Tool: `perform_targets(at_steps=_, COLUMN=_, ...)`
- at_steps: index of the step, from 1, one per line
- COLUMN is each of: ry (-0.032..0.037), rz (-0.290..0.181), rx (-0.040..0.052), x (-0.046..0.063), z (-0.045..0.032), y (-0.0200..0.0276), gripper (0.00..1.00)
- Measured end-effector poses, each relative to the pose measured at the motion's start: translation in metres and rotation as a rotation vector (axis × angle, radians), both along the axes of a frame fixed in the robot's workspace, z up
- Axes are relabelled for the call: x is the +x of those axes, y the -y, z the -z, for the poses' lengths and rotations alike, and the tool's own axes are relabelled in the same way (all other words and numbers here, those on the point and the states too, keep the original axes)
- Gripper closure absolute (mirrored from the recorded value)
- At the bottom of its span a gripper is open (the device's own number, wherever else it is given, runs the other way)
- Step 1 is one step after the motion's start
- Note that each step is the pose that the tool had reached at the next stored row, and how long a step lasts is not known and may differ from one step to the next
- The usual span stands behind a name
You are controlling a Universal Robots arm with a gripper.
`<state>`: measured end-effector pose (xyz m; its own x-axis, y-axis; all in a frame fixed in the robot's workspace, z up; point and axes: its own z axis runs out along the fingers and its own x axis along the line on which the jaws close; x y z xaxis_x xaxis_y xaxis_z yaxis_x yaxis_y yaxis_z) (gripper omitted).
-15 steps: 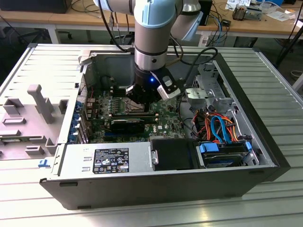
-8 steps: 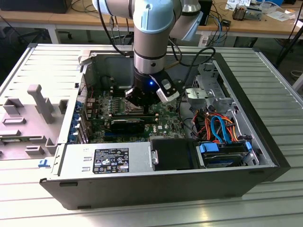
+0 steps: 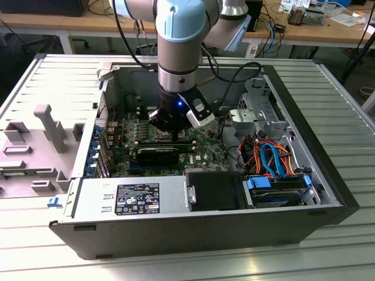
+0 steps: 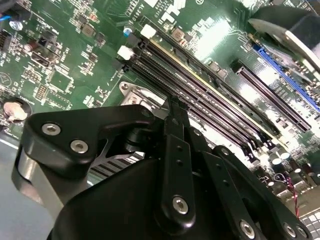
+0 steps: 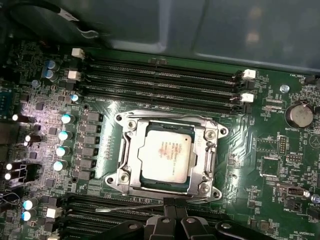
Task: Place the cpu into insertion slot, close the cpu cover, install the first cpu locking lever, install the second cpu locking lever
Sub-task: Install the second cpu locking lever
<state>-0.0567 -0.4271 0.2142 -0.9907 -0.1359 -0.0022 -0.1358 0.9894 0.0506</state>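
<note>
Where cpu cover (image 5: 207,145) closes, cpu (image 5: 166,152) sits.

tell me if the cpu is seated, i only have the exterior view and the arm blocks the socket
Observer: Yes. In the first wrist view the cpu lies flat in the socket, metal top up.
Operator: cover down?
Observer: The cpu cover lies flat around the chip, which shows through its window.
Operator: where's the tool tip
Observer: The gripper is at the socket's edge, by a thin metal lever lying along that side.
</note>
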Motion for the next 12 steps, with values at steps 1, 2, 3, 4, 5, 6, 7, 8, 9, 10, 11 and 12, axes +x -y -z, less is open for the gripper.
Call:
perform_targets(at_steps=1, ry=0.0000, rz=-0.002, rx=0.0003, x=-0.001, z=0.0003, y=0.0005, gripper=0.89)
perform_targets(at_steps=2, ry=0.0000, rz=-0.004, rx=0.0005, x=-0.002, z=0.0005, y=0.0010, gripper=0.89)
perform_targets(at_steps=3, ry=0.0000, rz=-0.006, rx=0.0007, x=-0.003, z=0.0007, y=0.0015, gripper=0.89)
perform_targets(at_steps=4, ry=0.0000, rz=-0.008, rx=0.0011, x=-0.005, z=0.0009, y=0.0019, gripper=0.89)
perform_targets(at_steps=5, ry=0.0000, rz=-0.009, rx=0.0016, x=-0.006, z=0.0011, y=0.0021, gripper=0.89)
perform_targets(at_steps=6, ry=0.0000, rz=-0.011, rx=0.0019, x=-0.008, z=0.0012, y=0.0023, gripper=0.89)
perform_targets(at_steps=7, ry=0.0000, rz=-0.012, rx=0.0026, x=-0.009, z=0.0013, y=0.0025, gripper=0.89)
perform_targets(at_steps=8, ry=0.0000, rz=-0.013, rx=0.0032, x=-0.011, z=0.0015, y=0.0025, gripper=0.89)
perform_targets(at_steps=9, ry=0.0000, rz=-0.014, rx=0.0041, x=-0.013, z=0.0017, y=0.0026, gripper=0.89)
perform_targets(at_steps=10, ry=0.0001, rz=-0.014, rx=0.0049, x=-0.015, z=0.0018, y=0.0027, gripper=0.89)
perform_targets(at_steps=11, ry=0.0000, rz=-0.015, rx=0.0056, x=-0.017, z=0.0020, y=0.0029, gripper=0.89)
perform_targets(at_steps=12, ry=0.0001, rz=-0.016, rx=0.0064, x=-0.020, z=0.0023, y=0.0031, gripper=0.89)
